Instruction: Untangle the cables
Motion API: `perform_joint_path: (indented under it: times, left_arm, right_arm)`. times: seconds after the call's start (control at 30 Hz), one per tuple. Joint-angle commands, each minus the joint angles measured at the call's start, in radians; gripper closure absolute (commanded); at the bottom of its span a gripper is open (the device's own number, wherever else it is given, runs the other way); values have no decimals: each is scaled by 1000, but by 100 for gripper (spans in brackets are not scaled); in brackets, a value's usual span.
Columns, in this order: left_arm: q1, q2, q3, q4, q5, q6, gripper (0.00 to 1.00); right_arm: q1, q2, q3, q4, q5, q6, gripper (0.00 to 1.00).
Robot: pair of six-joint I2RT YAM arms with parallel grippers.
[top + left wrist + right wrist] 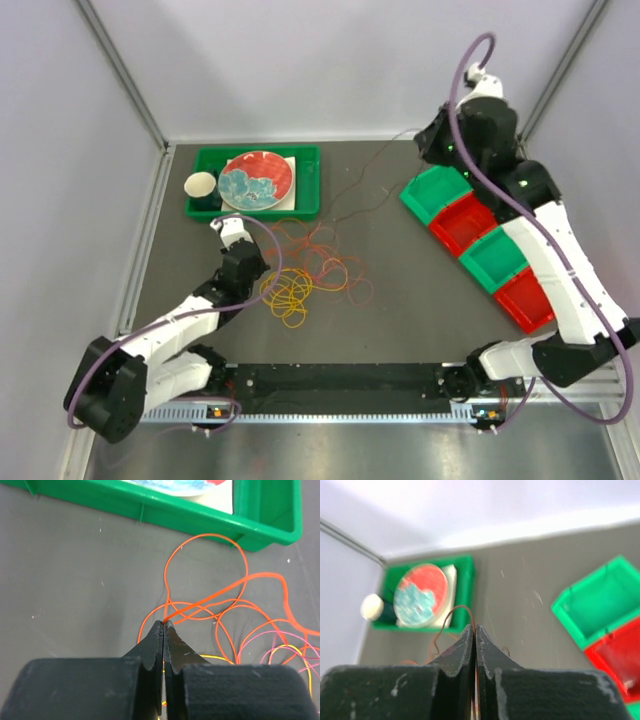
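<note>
separating step: left tool (164, 623) pinches an orange cable (220, 594), raised right tool (474, 628) pinches a dark maroon cable (454, 611). tangle (305, 270) lies on the surface beside the green tray (306, 205). next, likely draw them apart slowly.

Right gripper (474, 628) pinches maroon cable (461, 606) (thin).

Bright, even light is thrown from overhead; only soft, faint shadows are cast under the arms on the table (420, 300). The top view is rendered fairly clear, but the right arm is motion-blurred. At the left wrist the orange cable (210, 597) is caught crisp, the left gripper (163, 625) reduced to a dark mass. The right wrist view is blurred: tray (466, 587) and bins (600, 595) are smeared, the maroon cable (462, 608) barely resolved, the wall (470, 510) washed out.
</note>
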Motion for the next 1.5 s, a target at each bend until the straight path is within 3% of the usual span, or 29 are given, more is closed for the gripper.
perform_joint_path:
  times: [0.0, 0.33, 0.67, 0.93, 1.07, 1.1, 1.13, 1.23, 1.47]
  left_arm:
    - [4, 29, 26, 29, -13, -22, 100]
    - [4, 106, 15, 69, -4, -34, 100]
    - [12, 126, -6, 83, -11, -26, 100]
    - [12, 186, 138, 21, 217, 44, 100]
    - [9, 262, 253, -67, 311, 56, 65]
    - [9, 275, 273, -98, 323, 56, 50]
    - [7, 290, 300, -107, 334, 52, 44]
    - [6, 287, 324, -120, 358, 52, 35]
    - [6, 234, 339, -130, 375, 76, 32]
  right_arm:
    - [-2, -31, 215, -30, 38, -69, 100]
    - [-24, 65, 455, -87, 98, -143, 100]
    - [-149, 134, 397, -91, 87, -162, 100]
    - [-154, 154, 325, -67, 133, -184, 100]
    - [-169, 165, 325, -61, 138, -192, 100]
    - [-174, 166, 325, -59, 136, -190, 100]
    - [-177, 168, 323, -57, 135, -192, 100]
    - [-185, 173, 325, -51, 130, -192, 100]
    - [-194, 173, 355, -44, 149, -212, 100]
